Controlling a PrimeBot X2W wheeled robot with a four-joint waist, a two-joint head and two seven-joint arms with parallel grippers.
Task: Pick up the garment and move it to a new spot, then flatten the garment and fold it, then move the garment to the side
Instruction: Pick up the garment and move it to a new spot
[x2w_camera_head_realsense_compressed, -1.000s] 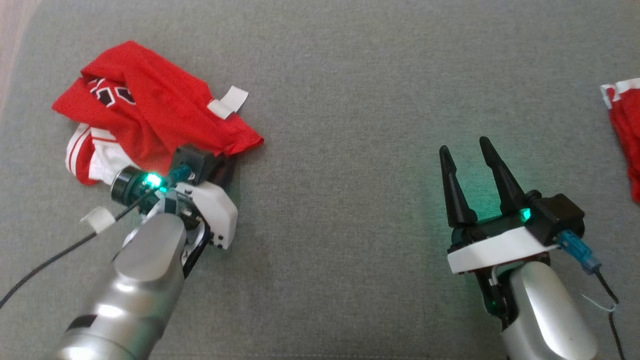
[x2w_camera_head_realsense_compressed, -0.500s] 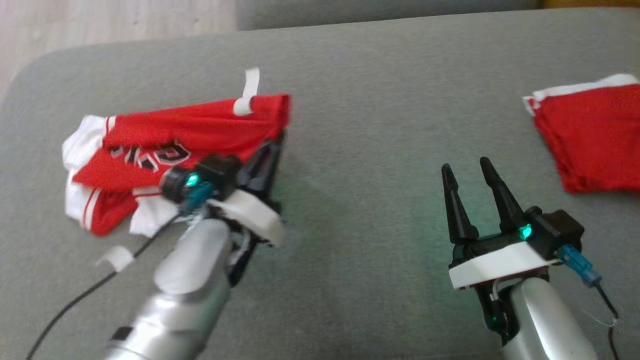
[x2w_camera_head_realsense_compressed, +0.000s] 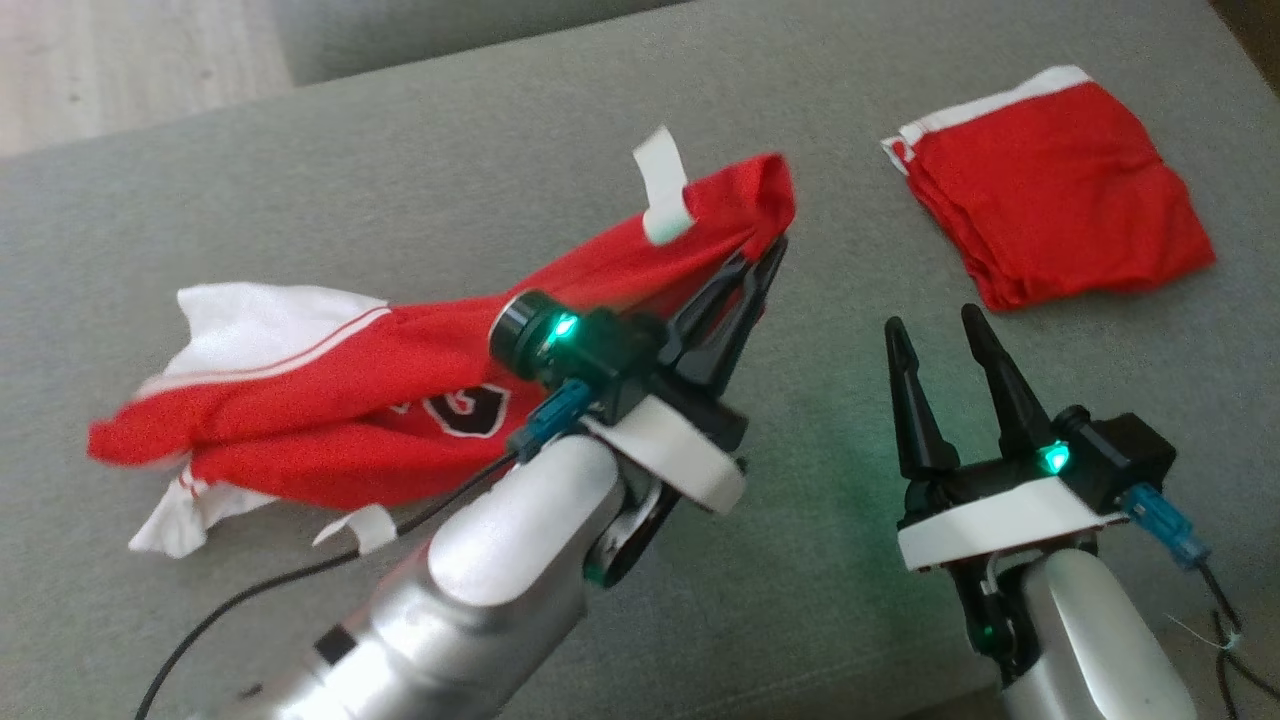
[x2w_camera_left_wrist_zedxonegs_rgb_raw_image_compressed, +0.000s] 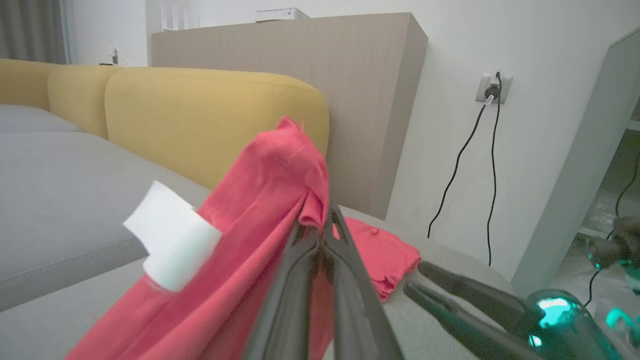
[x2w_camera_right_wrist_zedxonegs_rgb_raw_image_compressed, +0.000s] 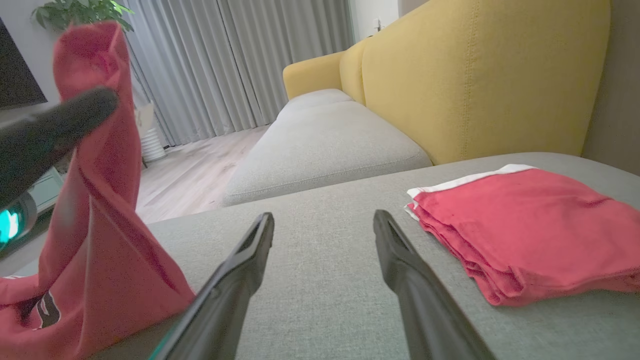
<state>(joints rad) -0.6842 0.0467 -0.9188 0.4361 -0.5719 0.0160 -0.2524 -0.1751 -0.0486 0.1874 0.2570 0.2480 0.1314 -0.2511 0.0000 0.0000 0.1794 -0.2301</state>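
Observation:
The garment (x2w_camera_head_realsense_compressed: 400, 340) is a red jersey with white trim and a dark print, and it lies crumpled on the grey cushion (x2w_camera_head_realsense_compressed: 500, 160). My left gripper (x2w_camera_head_realsense_compressed: 775, 245) is shut on one red edge of it and holds that edge up, so the cloth stretches down to the left. A white tag (x2w_camera_head_realsense_compressed: 660, 185) sticks up near the held edge. In the left wrist view the fingertips (x2w_camera_left_wrist_zedxonegs_rgb_raw_image_compressed: 320, 210) pinch the red fold (x2w_camera_left_wrist_zedxonegs_rgb_raw_image_compressed: 270, 170). My right gripper (x2w_camera_head_realsense_compressed: 930, 320) stands open and holds nothing, to the right of the garment. In its own view, the right gripper (x2w_camera_right_wrist_zedxonegs_rgb_raw_image_compressed: 324, 216) has the raised garment (x2w_camera_right_wrist_zedxonegs_rgb_raw_image_compressed: 100, 200) at its left.
A folded red cloth (x2w_camera_head_realsense_compressed: 1060, 190) with a white band lies at the far right of the cushion, just beyond my right gripper. A yellow sofa back (x2w_camera_right_wrist_zedxonegs_rgb_raw_image_compressed: 475, 75) rises behind it. Wooden floor (x2w_camera_head_realsense_compressed: 120, 60) lies past the cushion's far left edge. Cables (x2w_camera_left_wrist_zedxonegs_rgb_raw_image_compressed: 465, 160) hang from a wall socket.
My left gripper has lifted the garment's edge and carried it up and to the right, stretching the cloth out. The head camera has shifted, bringing the folded red cloth fully into view. The right gripper stays open.

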